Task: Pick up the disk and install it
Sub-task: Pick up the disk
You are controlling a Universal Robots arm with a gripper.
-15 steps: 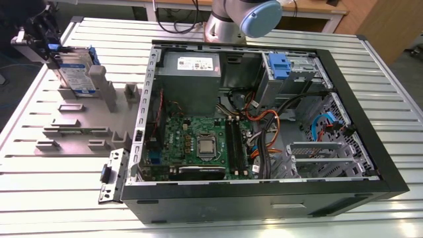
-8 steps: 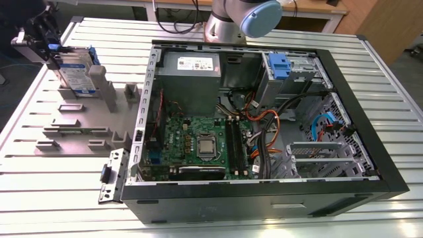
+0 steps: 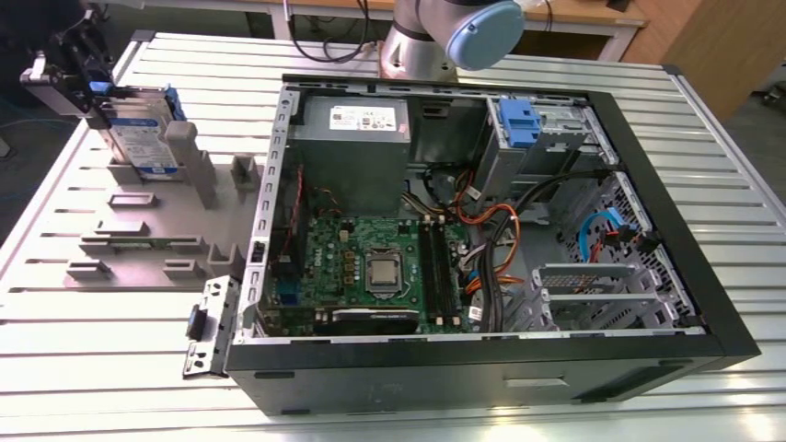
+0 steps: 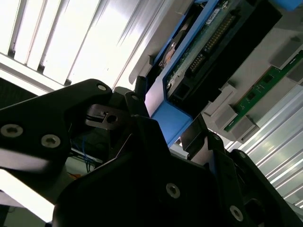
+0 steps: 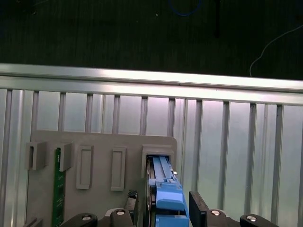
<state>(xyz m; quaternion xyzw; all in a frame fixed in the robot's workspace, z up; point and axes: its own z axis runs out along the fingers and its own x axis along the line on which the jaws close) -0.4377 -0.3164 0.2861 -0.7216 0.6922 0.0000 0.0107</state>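
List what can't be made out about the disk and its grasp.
- Whether the gripper clamps the disk: first wrist view, contact cut off by the picture's edge.
- The disk's seat in the grey fixture: exterior view, hidden by the fixture's posts.
- The drive cage inside: exterior view, hidden behind its own walls.

disk (image 5: 160,171) upright in grey holder (image 5: 102,141) | tool (image 5: 165,198) astride it, unclamped

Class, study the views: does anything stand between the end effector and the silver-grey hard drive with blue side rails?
Nothing visible does. In the first wrist view the open end effector straddles the silver-grey hard drive with blue side rails, which stands upright in the grey slotted holder.
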